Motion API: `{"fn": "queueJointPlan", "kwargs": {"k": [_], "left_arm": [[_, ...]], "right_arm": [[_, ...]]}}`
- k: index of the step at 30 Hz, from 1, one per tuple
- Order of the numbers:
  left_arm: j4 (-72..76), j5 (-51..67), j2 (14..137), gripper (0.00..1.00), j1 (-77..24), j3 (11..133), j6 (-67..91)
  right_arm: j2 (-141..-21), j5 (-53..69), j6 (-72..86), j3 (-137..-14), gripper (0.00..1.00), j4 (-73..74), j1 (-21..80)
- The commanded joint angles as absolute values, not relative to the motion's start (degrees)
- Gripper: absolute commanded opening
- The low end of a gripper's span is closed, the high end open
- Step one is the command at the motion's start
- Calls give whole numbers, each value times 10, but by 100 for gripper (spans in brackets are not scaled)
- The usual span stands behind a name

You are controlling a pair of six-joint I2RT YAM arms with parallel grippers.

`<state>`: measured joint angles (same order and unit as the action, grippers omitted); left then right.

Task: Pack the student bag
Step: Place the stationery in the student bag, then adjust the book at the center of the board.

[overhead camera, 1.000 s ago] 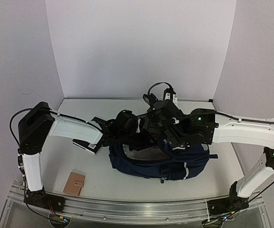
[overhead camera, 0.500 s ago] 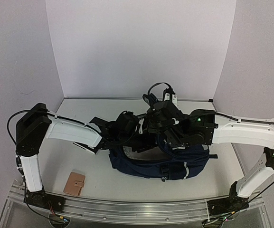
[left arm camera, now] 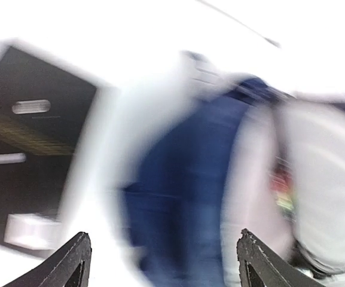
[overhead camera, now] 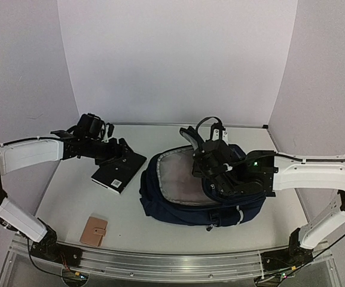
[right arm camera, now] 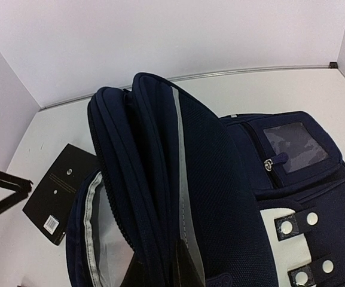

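bag (overhead camera: 178, 208) at centre of counter (overhead camera: 160, 233), main pocket gaping, pale lining showing | left tool (left arm camera: 161, 251) spread wide near black book (overhead camera: 119, 170) beside bag | right tool (overhead camera: 211, 156) at bag's top edge, cannot tell its grip

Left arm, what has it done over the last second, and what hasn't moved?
The left hand swung left, off the student bag, and now hangs open by the black notebook, uncovering the bag's pale lining. The right hand stayed at the raised flap; bag, notebook and brown wallet kept their places.
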<state>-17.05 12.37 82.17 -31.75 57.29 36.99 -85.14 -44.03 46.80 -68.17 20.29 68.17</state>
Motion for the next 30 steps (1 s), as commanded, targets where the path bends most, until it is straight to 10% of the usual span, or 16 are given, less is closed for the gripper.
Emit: {"fn": "queueJointPlan", "kwargs": {"k": [1,7,12,30], "left_arm": [[-228,153,793,84,-199,539,303],[-200,200,837,84,-93,544,296],[-181,211,879,85,-76,562,291],[-130,227,1036,73,-74,634,243]], "right_arm": [[-854,-419,477,-654,14,200,675],[-853,-332,424,-689,73,201,677],[-865,-284,398,-760,95,201,704],[-1221,-108,440,-1043,88,145,695]]}}
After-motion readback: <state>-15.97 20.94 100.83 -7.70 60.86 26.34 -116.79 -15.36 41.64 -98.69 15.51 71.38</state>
